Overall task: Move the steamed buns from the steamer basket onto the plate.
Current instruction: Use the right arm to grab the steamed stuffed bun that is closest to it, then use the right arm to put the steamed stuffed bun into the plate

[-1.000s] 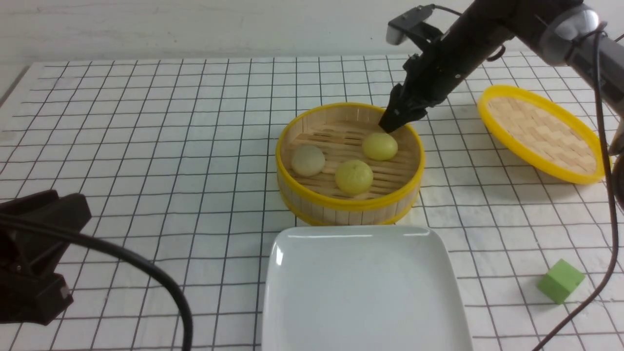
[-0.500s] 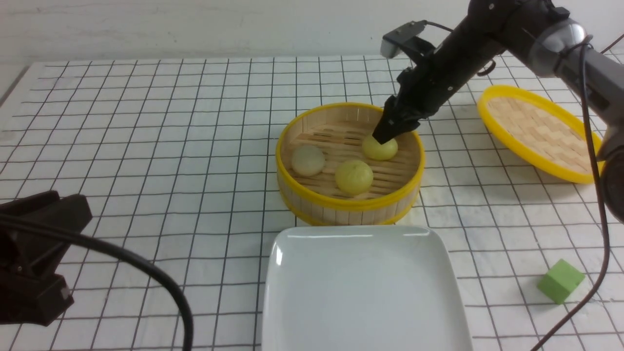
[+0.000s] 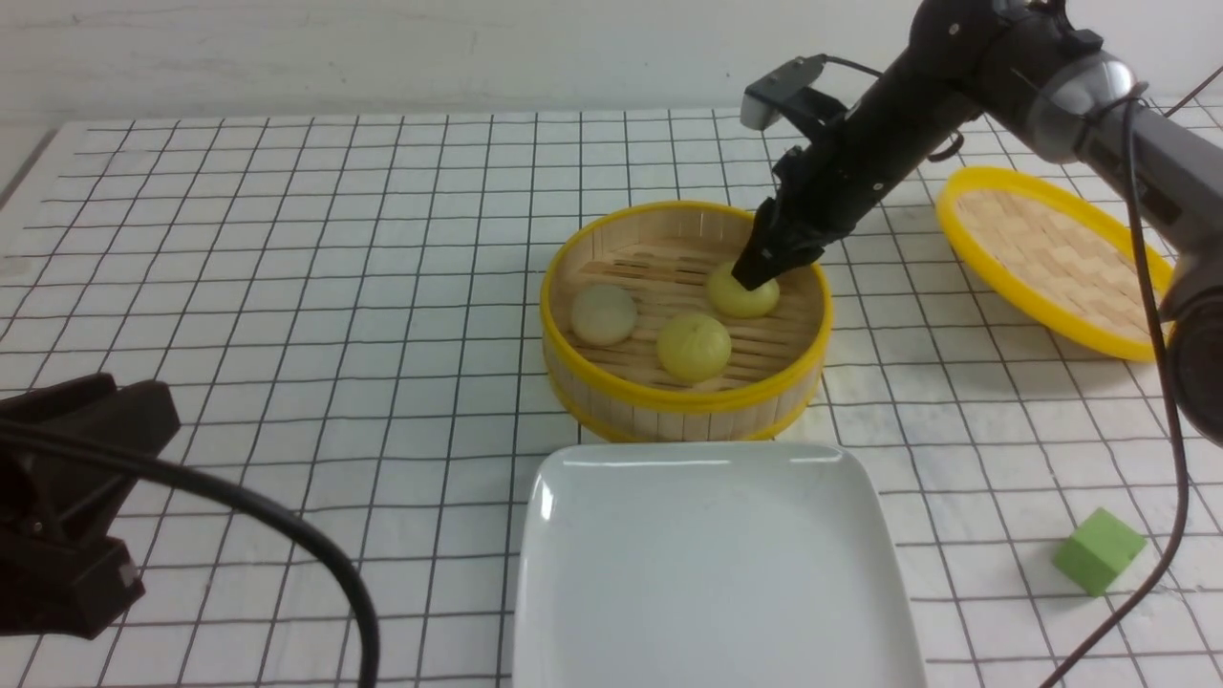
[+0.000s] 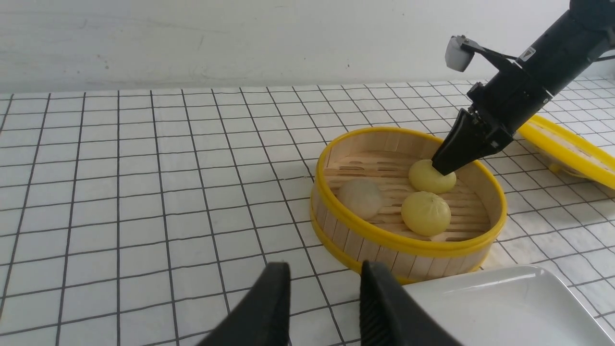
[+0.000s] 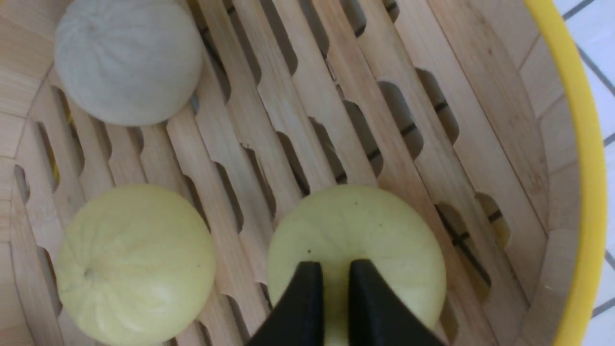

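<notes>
The steamer basket (image 3: 683,401) stands mid-table and holds three steamed buns. An off-white bun (image 3: 604,313) lies at its left, a pale yellow bun (image 3: 694,346) at its front, and a second yellow bun (image 3: 755,300) at the back right. My right gripper (image 3: 750,277) reaches down into the basket; its fingers stand almost together, pinching the top of that back-right bun (image 5: 384,226). The plate (image 3: 707,573) lies bare in front of the basket. My left gripper (image 4: 324,276) hovers well above the table at the near left, open, with nothing between its fingers.
The shallow woven lid (image 3: 1061,258) with a yellow rim leans tilted at the back right. A green cube (image 3: 1099,551) sits right of the plate. The left arm's black cable (image 3: 315,554) arcs over the near-left table.
My right gripper came down from the basket's rim onto the back-right yellow bun and closed on its top. The left arm stayed still.
</notes>
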Controlling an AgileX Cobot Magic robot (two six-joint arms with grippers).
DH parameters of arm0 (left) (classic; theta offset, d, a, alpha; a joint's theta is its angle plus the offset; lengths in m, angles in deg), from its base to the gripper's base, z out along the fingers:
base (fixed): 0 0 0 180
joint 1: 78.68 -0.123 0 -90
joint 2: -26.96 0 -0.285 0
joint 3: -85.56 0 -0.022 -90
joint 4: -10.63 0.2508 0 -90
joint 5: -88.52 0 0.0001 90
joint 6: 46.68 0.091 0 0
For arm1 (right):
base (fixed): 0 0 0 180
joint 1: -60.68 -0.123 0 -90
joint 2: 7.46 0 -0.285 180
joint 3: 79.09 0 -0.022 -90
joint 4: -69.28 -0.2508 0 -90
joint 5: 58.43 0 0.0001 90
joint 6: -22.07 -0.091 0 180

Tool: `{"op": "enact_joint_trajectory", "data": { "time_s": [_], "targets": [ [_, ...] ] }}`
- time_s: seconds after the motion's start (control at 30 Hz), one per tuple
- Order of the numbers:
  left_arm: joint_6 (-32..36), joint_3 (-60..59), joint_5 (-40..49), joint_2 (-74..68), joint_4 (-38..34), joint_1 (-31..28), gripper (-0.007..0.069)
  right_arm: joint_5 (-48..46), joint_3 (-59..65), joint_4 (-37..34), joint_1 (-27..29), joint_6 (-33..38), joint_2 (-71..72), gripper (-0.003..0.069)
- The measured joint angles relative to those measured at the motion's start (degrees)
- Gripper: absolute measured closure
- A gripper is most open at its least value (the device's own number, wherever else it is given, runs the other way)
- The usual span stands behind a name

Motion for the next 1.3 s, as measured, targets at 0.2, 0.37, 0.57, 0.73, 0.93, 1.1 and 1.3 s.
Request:
{"op": "enact_joint_trajectory", "data": {
  "time_s": [0.2,0.37,0.57,0.73,0.93,1.1,1.3],
  "targets": [
    [0.00,0.00,0.00,0.00,0.00,0.00,0.0384,-0.02,-0.22,0.71,-2.11,0.00,0.19,0.0656],
    [0.00,0.00,0.04,0.00,0.00,0.00,0.0384,-0.21,-2.27,1.36,-2.66,-1.03,2.41,0.0653],
    [0.00,0.00,-0.43,0.00,0.00,0.00,0.0384,-0.47,-5.02,3.78,-2.55,-5.26,12.91,0.0653],
    [0.00,0.00,-2.42,0.00,0.00,0.00,0.0384,-1.09,-5.21,4.76,-2.55,-10.44,19.15,0.0651],
    [0.00,0.00,-3.55,0.00,-0.05,0.00,0.0384,-1.09,0.72,6.15,-3.45,-16.19,22.73,0.0651],
    [0.00,0.00,-3.55,0.00,-0.10,0.00,0.0384,-1.09,16.31,8.28,-7.30,-16.87,29.18,0.0650],
    [0.05,0.00,-3.68,0.00,-0.10,0.00,0.0384,-0.96,33.73,8.67,-10.50,-16.87,36.85,0.0650]
  ]
}}
